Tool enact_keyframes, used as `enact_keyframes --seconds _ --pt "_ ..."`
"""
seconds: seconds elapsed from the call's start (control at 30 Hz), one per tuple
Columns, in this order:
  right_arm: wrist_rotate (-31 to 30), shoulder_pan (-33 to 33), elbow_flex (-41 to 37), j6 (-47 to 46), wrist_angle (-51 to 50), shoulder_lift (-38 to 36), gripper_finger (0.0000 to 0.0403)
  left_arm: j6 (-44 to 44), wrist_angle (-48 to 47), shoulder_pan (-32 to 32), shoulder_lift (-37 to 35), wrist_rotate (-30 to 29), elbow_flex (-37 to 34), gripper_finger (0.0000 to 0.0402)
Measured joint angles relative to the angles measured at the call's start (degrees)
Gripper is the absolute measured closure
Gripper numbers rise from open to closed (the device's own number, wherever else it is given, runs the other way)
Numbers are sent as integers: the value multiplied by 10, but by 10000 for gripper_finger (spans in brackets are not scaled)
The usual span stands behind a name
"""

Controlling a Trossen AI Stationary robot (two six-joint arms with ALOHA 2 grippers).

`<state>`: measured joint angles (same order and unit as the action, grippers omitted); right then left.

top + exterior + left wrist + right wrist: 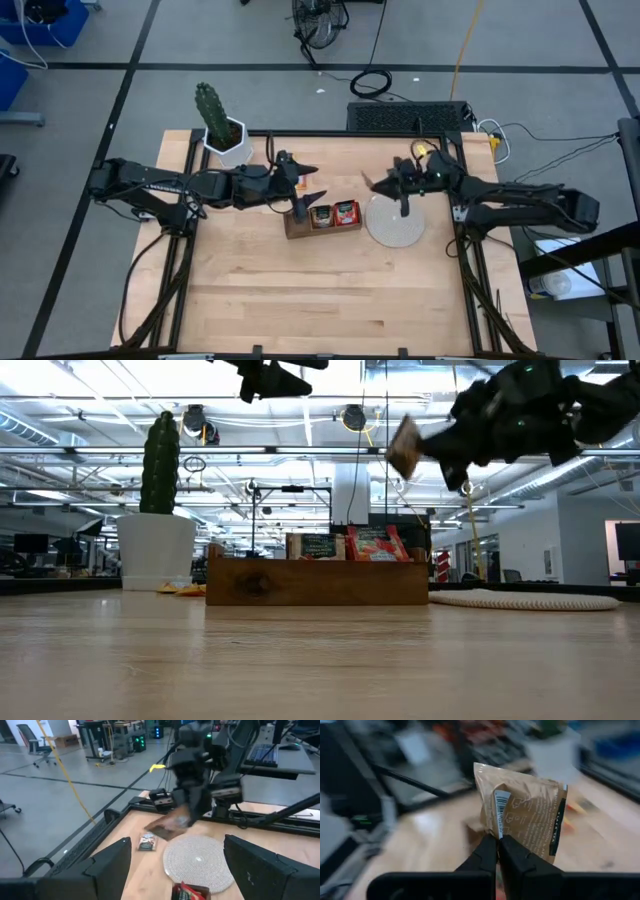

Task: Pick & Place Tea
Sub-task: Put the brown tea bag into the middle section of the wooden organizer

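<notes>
We see the right pincer [498, 845] clamped tight on a tan sachet [530, 817], raised above the disc [395, 222]. The left pincer [307, 183] gapes wide, holding nothing, over the tray [300, 230].

The right end effector [425, 452] hangs high above the tabletop [320, 660], pinching a tan tea sachet [404, 445]. Below and just beside it stands the wooden tray [317, 581] holding red sachets [378, 544]; directly below lies the whitish disc [527, 599].

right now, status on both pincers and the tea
Right pincer shut on tan sachet, lifted above the disc. Left pincer open over the tray. Nothing in the way.
</notes>
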<state>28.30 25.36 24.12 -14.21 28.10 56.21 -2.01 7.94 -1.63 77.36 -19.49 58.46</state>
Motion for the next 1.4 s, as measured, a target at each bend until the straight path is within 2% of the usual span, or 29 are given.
enact_keyframes --seconds 0.13,0.37,0.53,0.67,0.87,1.0,1.23,1.4 --pt "63 -32 -36 2 173 31 403 0 29 0 0 0 0 92" --pt "65 -97 -47 4 321 90 403 2 37 8 10 4 0 92" --pt "79 -136 -47 19 383 119 403 -16 53 16 35 88 -1 91" --pt "87 -159 -47 39 411 131 403 0 60 13 60 156 -1 92" --pt "95 -175 -46 47 418 137 403 38 167 7 124 238 1 91" --pt "95 -186 -46 45 424 141 403 45 240 7 155 240 0 91" --pt "95 -202 -46 49 424 141 403 25 260 14 169 248 0 92" --pt "94 -206 -46 61 428 141 403 15 268 12 168 289 0 91"
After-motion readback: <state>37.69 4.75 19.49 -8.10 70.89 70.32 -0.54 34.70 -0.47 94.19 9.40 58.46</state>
